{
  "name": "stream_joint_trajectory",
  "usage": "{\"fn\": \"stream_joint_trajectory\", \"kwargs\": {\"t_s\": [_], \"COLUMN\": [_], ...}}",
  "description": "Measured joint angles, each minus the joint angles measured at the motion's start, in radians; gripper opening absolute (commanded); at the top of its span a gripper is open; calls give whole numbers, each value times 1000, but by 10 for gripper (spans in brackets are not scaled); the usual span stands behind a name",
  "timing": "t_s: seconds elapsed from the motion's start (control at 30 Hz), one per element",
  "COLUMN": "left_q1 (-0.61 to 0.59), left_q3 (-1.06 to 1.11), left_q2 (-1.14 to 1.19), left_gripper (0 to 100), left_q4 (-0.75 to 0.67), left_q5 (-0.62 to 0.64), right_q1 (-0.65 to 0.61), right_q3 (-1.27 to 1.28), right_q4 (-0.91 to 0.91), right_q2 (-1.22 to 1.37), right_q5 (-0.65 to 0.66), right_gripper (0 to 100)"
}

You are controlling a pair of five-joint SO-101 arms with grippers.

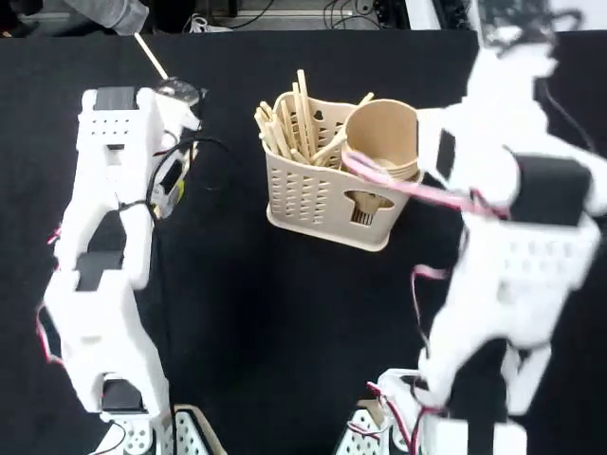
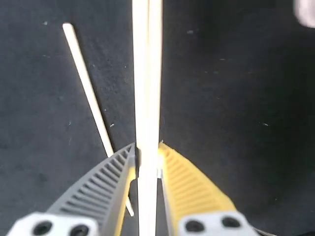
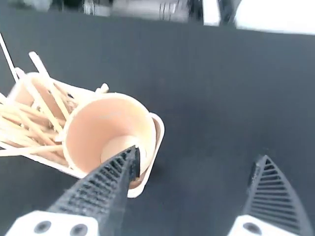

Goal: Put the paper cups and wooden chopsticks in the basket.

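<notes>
No readable text, labels, brands, numbers or signs. Nothing legible on the basket point(image 1: 322, 204), paper cups point(image 1: 382, 137), chopsticks point(image 1: 294, 118) or tabletop point(image 1: 285, 332).

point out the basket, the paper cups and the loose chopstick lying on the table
basket point(image 1: 318, 199), high view, on its slotted front wall
paper cups point(image 1: 379, 128), high view, on the cup's side wall
loose chopstick point(image 2: 89, 91), left wrist view, about midway along its length

Black table point(image 1: 285, 332) with basket point(image 1: 313, 201) and one loose chopstick point(image 2: 86, 91)
</notes>
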Motion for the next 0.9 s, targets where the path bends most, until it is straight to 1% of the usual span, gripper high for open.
{"fn": "stream_joint_trajectory", "kwargs": {"t_s": [0.17, 0.3, 0.37, 0.47, 0.57, 0.6, 0.8, 0.9], "left_q1": [-6, -15, -15, -9, 8, 8, 8, 66], "left_q3": [127, 256, 341, 503, 677, 735, 1016, 1063], "left_q2": [-249, -468, -588, -781, -982, -1048, -1384, -1470], "left_gripper": [29, 29, 29, 29, 29, 29, 29, 29], "left_q4": [-66, -195, -281, -442, -640, -706, -1172, -1376], "left_q5": [17, 107, 172, 262, 310, 322, 413, 430], "right_q1": [60, 140, 187, 255, 290, 301, 327, 330], "right_q3": [23, 103, 158, 264, 374, 413, 654, 793], "right_q4": [0, 0, 0, 0, 0, -2, -83, -163], "right_q2": [-114, -183, -219, -292, -367, -393, -555, -643], "right_q5": [-3, -17, -34, -44, -44, -44, -51, -104], "right_gripper": [357, 356, 322, 188, 47, 21, 18, 19]}}
